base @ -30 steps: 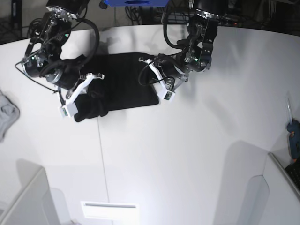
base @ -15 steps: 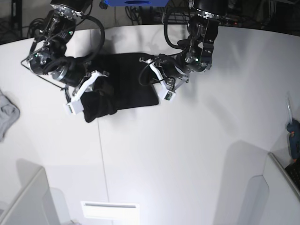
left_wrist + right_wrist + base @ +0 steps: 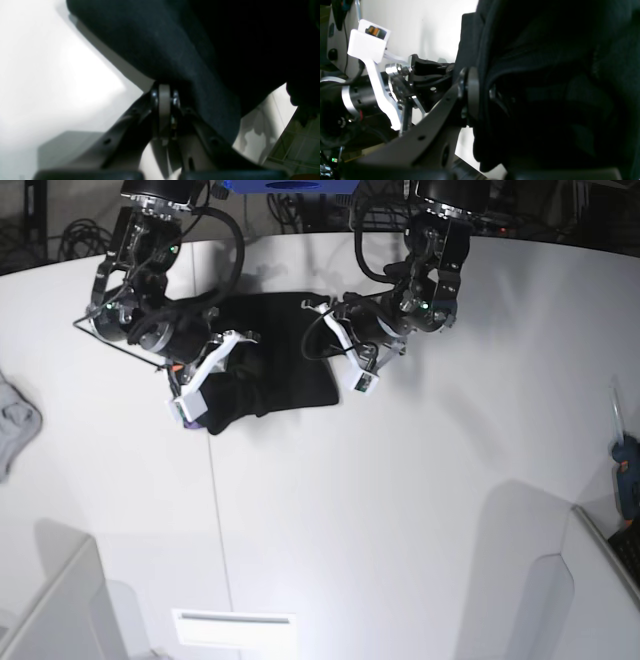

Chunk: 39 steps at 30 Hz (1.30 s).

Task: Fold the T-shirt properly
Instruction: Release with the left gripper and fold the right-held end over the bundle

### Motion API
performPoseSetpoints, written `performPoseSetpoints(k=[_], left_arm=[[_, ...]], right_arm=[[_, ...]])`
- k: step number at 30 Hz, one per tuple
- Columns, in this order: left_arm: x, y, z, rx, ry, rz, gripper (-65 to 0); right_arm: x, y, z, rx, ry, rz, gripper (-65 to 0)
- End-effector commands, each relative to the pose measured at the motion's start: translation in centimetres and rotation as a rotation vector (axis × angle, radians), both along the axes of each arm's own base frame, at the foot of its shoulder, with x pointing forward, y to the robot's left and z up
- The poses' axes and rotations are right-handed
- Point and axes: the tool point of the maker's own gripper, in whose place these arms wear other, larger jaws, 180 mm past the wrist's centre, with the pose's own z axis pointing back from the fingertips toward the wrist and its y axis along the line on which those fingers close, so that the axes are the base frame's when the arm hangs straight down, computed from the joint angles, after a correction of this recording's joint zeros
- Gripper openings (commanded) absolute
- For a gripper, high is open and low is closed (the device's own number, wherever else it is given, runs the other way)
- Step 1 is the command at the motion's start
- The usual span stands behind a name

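Your large black cotton T-shirt (image 3: 275,360) lies on the far half of the white table (image 3: 400,510), already folded into a thick rectangle with a bunched flap hanging at its left edge; mostly the plain dark side shows, with a bit of purple print at the lower left edge.

On the left of the base view, your right gripper (image 3: 232,370) has its fingers clamped on that bunched flap. A second ago it sat further out to the left with the flap trailing low; now it has carried the flap inward over the folded body. At the table's left edge the small light-grey cloth (image 3: 15,420) has not moved.

On the right, your left gripper (image 3: 338,360) is pinched on the T-shirt's right edge, and it has barely shifted.

The right wrist view shows dark fabric layers (image 3: 545,87) squeezed between the pads. The left wrist view shows the T-shirt's hem (image 3: 175,62) draped above the closed fingertips, which the base view hides.
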Motion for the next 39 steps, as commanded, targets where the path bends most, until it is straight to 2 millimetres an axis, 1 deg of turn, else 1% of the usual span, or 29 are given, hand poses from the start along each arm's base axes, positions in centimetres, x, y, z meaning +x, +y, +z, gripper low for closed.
performPoseSetpoints(k=[1,3,5,9,14,18,21,23,25,28,34,36,39], left_arm=[[0.3,-0.2,0.5,0.000,-0.019,-0.004,-65.0],[0.3,-0.2,0.5,0.000,-0.019,-0.004,-65.0],[0.3,-0.2,0.5,0.001,-0.019,-0.005,-65.0],[0.3,-0.2,0.5,-0.001,-0.018,-0.004,-65.0],[0.2,-0.2,0.4,0.000,-0.016,-0.004,-65.0],[0.2,-0.2,0.5,-0.003,-0.015,-0.004,-65.0],[0.3,-0.3,1.1,-0.008,-0.034,-0.004,-65.0],[0.4,-0.2,2.0,-0.009,-0.062,-0.005,-65.0],[0.1,0.9,2.7,0.013,-0.088,-0.015,-65.0],[-0.5,1.8,3.4,0.034,-0.112,-0.024,-65.0],[-1.5,6.4,4.1,0.083,-0.122,0.082,-65.0],[-2.2,7.9,4.0,0.104,-0.112,0.110,-65.0],[-3.5,10.0,3.4,0.144,-0.095,0.105,-65.0]], right_arm=[[0.8,0.4,1.2,0.031,-0.048,-0.007,-65.0],[0.8,1.1,1.4,0.045,-0.048,0.004,-65.0],[0.5,2.3,1.5,0.052,-0.051,0.042,-65.0],[0.1,3.3,1.5,0.062,-0.047,0.070,-65.0],[0.7,3.1,1.8,0.063,-0.078,0.048,-65.0],[0.7,3.1,1.7,0.065,-0.078,0.042,-65.0],[0.8,3.1,1.8,0.067,-0.081,0.041,-65.0],[0.8,3.1,1.7,0.066,-0.081,0.041,-65.0],[0.8,3.0,1.7,0.070,-0.071,0.026,-65.0],[0.8,3.0,1.2,0.081,-0.040,0.009,-65.0],[0.6,3.2,0.2,0.092,-0.004,0.008,-65.0],[0.9,3.2,0.3,0.100,-0.018,-0.008,-65.0],[1.3,3.1,0.5,0.104,-0.035,-0.022,-65.0]])
